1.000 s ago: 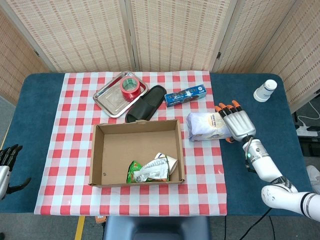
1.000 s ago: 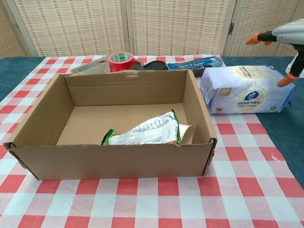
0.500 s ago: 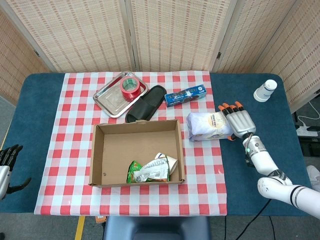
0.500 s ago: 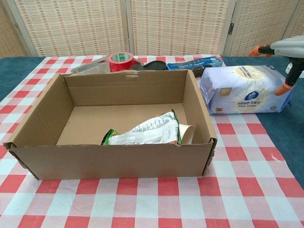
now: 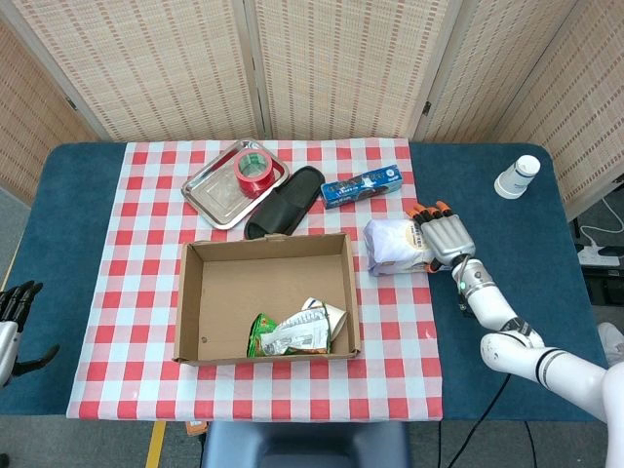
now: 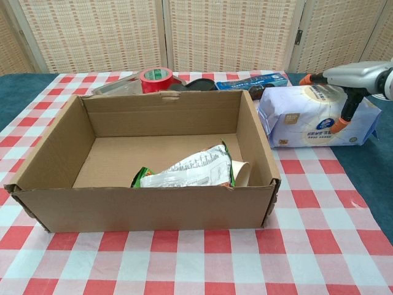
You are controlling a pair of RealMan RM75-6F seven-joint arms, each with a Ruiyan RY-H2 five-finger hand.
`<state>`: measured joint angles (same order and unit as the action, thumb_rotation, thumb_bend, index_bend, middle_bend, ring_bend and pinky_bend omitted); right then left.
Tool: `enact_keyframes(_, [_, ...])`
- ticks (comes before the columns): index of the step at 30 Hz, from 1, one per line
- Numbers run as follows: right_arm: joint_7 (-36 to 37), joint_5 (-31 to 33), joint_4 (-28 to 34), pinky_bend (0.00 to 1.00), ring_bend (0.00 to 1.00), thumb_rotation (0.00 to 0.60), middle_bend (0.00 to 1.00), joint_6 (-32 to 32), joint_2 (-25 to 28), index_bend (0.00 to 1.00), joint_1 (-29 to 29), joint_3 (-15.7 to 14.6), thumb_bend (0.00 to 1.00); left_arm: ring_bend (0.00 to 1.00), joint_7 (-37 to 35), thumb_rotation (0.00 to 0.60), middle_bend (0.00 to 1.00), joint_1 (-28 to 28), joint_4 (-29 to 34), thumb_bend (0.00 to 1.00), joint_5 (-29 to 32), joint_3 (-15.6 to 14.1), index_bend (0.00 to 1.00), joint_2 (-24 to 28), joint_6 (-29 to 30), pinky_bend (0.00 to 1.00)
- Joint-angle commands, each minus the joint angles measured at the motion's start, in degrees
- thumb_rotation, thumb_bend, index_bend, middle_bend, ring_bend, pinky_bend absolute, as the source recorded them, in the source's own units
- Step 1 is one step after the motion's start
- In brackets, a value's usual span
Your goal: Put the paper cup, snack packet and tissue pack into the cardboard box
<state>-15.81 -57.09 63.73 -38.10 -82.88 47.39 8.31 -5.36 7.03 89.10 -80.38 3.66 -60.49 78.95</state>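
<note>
The open cardboard box [image 5: 255, 285] [image 6: 141, 209] sits mid-table. Inside at its front lie the green-and-silver snack packet [image 5: 291, 336] [image 6: 184, 172] and the paper cup [image 5: 332, 317] [image 6: 241, 174] on its side. The white tissue pack [image 5: 394, 245] [image 6: 307, 120] lies flat on the cloth just right of the box. My right hand [image 5: 445, 237] [image 6: 354, 74] is spread over the pack's right end, fingers above its top and the thumb down against its front face. The pack still rests on the table. My left hand [image 5: 12, 310] hangs at the table's left edge, holding nothing.
Behind the box are a metal tray [image 5: 210, 190] with a red tape roll [image 5: 253, 174] [image 6: 156, 78], a black slipper [image 5: 286, 201] and a blue carton [image 5: 362, 185] [image 6: 252, 80]. A white bottle [image 5: 517, 176] stands at the far right.
My right hand has moved left and lower, from beside the tissue pack's right end to over it, the thumb coming down onto its front. The pack and left hand stayed put.
</note>
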Motion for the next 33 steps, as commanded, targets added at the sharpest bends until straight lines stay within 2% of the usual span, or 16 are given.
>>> enact_keyframes(1, [1.0, -0.4, -1.7, 0.00, 0.00, 0.600, 0.00, 1.6, -1.4, 0.00, 0.5, -0.4, 0.00, 0.00, 0.1, 0.600, 0.00, 0.0, 0.0, 0.21, 0.0, 0.0, 0.00, 0.0, 0.0, 0.04])
enact_keyframes(4, [2.2, -1.9, -3.0, 0.03, 0.00, 0.600, 0.01, 1.3, -2.8, 0.07, 0.5, -0.5, 0.00, 0.00, 0.2, 0.600, 0.00, 0.0, 0.1, 0.21, 0.0, 0.0, 0.00, 0.0, 0.0, 0.04])
enact_keyframes(6, [3.2, -3.4, -4.0, 0.15, 0.03, 0.600, 0.07, -0.3, -3.8, 0.19, 0.1, -0.4, 0.00, 0.00, 0.2, 0.600, 0.00, 0.0, 0.2, 0.21, 0.1, 0.0, 0.00, 0.0, 0.1, 0.04])
enact_keyframes(7, [4.1, -4.6, -4.6, 0.23, 0.08, 0.600, 0.13, -1.6, -4.4, 0.26, -0.2, -0.3, 0.00, 0.00, 0.2, 0.600, 0.00, 0.0, 0.2, 0.21, 0.1, 0.0, 0.00, 0.0, 0.1, 0.04])
enact_keyframes(9, [5.3, -6.5, -5.5, 0.44, 0.25, 0.600, 0.26, -3.9, -5.3, 0.45, -0.7, -0.2, 0.02, 0.00, 0.2, 0.600, 0.00, 0.0, 0.1, 0.21, 0.1, 0.0, 0.00, 0.0, 0.0, 0.04])
enact_keyframes(12, [7.5, -9.7, -7.4, 0.65, 0.42, 0.600, 0.40, -8.1, -6.8, 0.71, -1.7, -0.2, 0.11, 0.00, 0.0, 0.600, 0.00, 0.0, 0.1, 0.21, 0.1, 0.0, 0.00, 0.0, 0.0, 0.05])
enact_keyframes(14, [8.7, -11.4, -8.6, 0.73, 0.50, 0.600, 0.49, -10.2, -7.4, 0.83, -2.3, -0.3, 0.15, 0.00, 0.0, 0.600, 0.00, 0.0, 0.1, 0.21, 0.0, -0.1, 0.00, 0.1, -0.1, 0.05])
enact_keyframes(17, [9.4, -12.7, -9.2, 0.79, 0.57, 0.600, 0.56, -11.6, -7.5, 0.93, -2.8, -0.4, 0.18, 0.00, -0.1, 0.600, 0.00, 0.0, 0.1, 0.21, -0.1, -0.1, 0.00, 0.1, -0.1, 0.05])
enact_keyframes(21, [9.5, -13.6, -5.8, 0.80, 0.61, 0.600, 0.59, -13.5, -5.0, 0.97, -3.6, 0.3, 0.18, 0.00, -0.4, 0.600, 0.00, -0.1, 0.1, 0.21, -0.1, 0.0, 0.00, 0.2, 0.1, 0.05])
enact_keyframes(24, [7.4, -13.1, 0.1, 0.81, 0.61, 0.600, 0.60, -14.7, -1.1, 0.98, -4.0, 1.4, 0.19, 0.00, -0.6, 0.600, 0.00, 0.0, 0.1, 0.21, -0.1, -0.1, 0.00, 0.2, 0.0, 0.05])
enact_keyframes(28, [2.3, -12.3, 11.5, 0.81, 0.62, 0.600, 0.60, -17.8, 5.8, 0.98, -4.4, 3.6, 0.19, 0.00, -0.6, 0.600, 0.00, -0.1, 0.2, 0.21, -0.3, -0.2, 0.00, 0.3, 0.1, 0.05])
enact_keyframes(33, [-7.4, -9.7, 27.7, 0.81, 0.63, 0.600, 0.61, -21.4, 15.1, 0.98, -4.4, 7.0, 0.19, 0.00, -0.7, 0.600, 0.00, -0.3, 0.5, 0.21, -0.7, -0.2, 0.00, 0.4, 0.8, 0.05])
